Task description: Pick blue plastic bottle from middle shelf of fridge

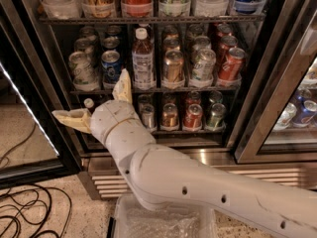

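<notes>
Fridge: black frame, three racks of drinks in view.
Arm: white, reaches in from lower right across the fridge's base.
Middle shelf: wire rack, second of the three, holding rows of cans in clear trays.
Bottle: upright at the front of the middle shelf, between a blue can on its left and a gold can on its right, and taller than both.
Step in hand: approach; the bottle is not yet grasped.
How to do it well: raise the gripper and shift it right until the bottle's body sits between the fingers. Come in level and above the tray edge. Close on the labelled middle, not the cap, and keep clear of both cans.
Gripper: low and left of the bottle, spread wide and empty. One finger points left, the other up toward the rack beside the bottle's base. Whether it touches the tray is unclear.
</notes>
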